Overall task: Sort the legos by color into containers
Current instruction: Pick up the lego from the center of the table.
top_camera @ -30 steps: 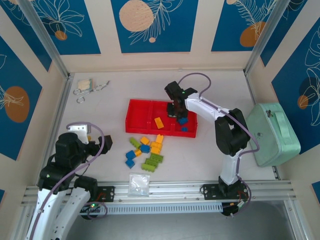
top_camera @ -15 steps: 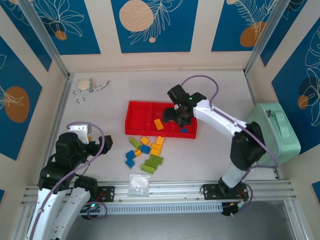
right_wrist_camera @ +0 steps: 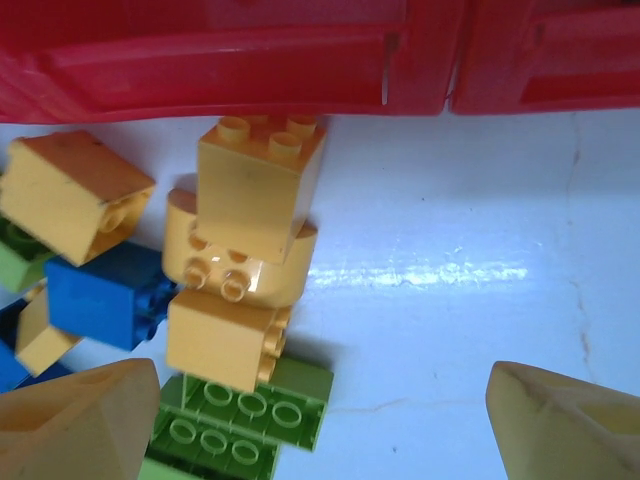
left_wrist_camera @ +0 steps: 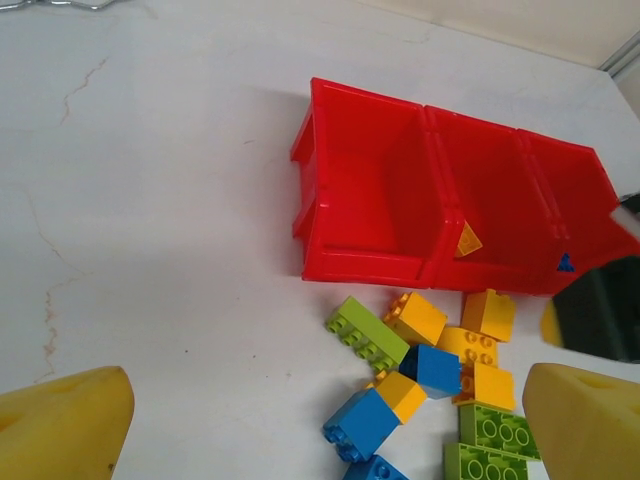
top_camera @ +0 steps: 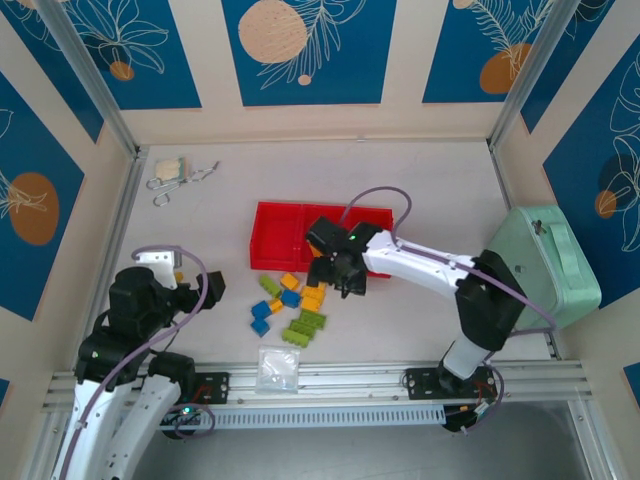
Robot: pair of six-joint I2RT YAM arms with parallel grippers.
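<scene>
early going: an orange brick [left_wrist_camera: 468, 238] in the middle bin of the red tray [left_wrist_camera: 360, 262], a blue brick [left_wrist_camera: 565, 262] in the right, most legos [top_camera: 293, 305] loose just before it, right gripper [right_wrist_camera: 320, 430] spread empty above them, left gripper [left_wrist_camera: 320, 430] agape.

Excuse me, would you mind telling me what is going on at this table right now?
A two-armed robot is sorting toy bricks by colour into a red tray. The right gripper hovers open and empty just above the orange-yellow bricks in the loose pile in front of the tray. The left gripper is open too, off to the left, holding nothing. The tray's left compartment is empty; an orange-yellow brick shows in the middle one and a blue brick in the right one.
</scene>
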